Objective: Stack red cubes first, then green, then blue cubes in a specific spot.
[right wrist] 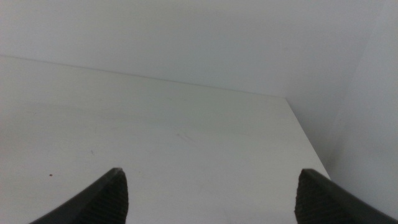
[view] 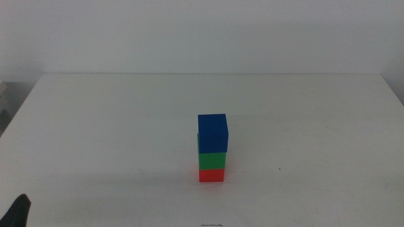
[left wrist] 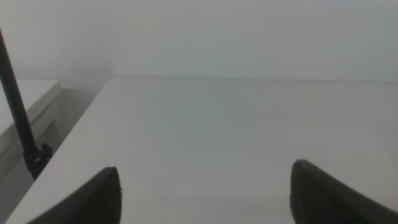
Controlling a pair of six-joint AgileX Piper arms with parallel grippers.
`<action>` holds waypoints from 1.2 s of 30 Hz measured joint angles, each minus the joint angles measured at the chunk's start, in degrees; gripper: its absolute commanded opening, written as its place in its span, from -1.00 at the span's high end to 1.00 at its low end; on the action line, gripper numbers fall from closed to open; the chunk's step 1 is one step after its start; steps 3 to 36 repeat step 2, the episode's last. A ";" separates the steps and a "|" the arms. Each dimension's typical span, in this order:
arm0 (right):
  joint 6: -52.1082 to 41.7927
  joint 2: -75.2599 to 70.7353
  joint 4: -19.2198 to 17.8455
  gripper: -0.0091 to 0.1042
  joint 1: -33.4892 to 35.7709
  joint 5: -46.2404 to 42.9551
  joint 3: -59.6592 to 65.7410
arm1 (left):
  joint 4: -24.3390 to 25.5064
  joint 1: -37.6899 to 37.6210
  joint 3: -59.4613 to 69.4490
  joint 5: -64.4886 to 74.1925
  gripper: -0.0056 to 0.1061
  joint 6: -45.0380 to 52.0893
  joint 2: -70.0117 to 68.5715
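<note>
Three-cube stack on white table [view: 95, 126], somewhat right of centre and nearer the front edge than the back edge. Red cube [view: 211, 174] at base, resting directly on the tabletop; only a low strip of its front face visible from the overhead camera. Green cube [view: 212, 160] directly on top of red, faces roughly aligned. Blue cube [view: 213, 133] uppermost, touching green, seemingly shifted slightly toward the right edge, though perspective may account for this. Stack upright, untouched by either gripper. Small dark speck on tabletop to the right of the stack, well apart from it.

Left gripper [left wrist: 205, 193] parked near the front-left corner of the table, seen in the middle view only as a dark tip [view: 19, 211] at the lower-left margin. Jaws spread wide, nothing between them, bare tabletop beyond. Thin black rod [left wrist: 17, 112] standing off the table's left edge.

Right gripper [right wrist: 211, 196] outside the middle view, facing the table's far-right corner in its own wrist view. Jaws likewise spread wide apart, nothing held, plain white surface between them. No cube visible in either wrist view.
</note>
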 measured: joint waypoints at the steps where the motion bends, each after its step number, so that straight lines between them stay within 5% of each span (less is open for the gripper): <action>1: 0.00 0.00 0.00 -0.66 -0.05 -0.12 0.00 | 0.00 0.00 0.00 0.00 -0.75 0.05 0.00; 36: 0.00 0.00 0.14 -0.66 -0.05 -0.11 0.00 | 0.00 0.00 0.00 0.00 -0.75 0.05 0.00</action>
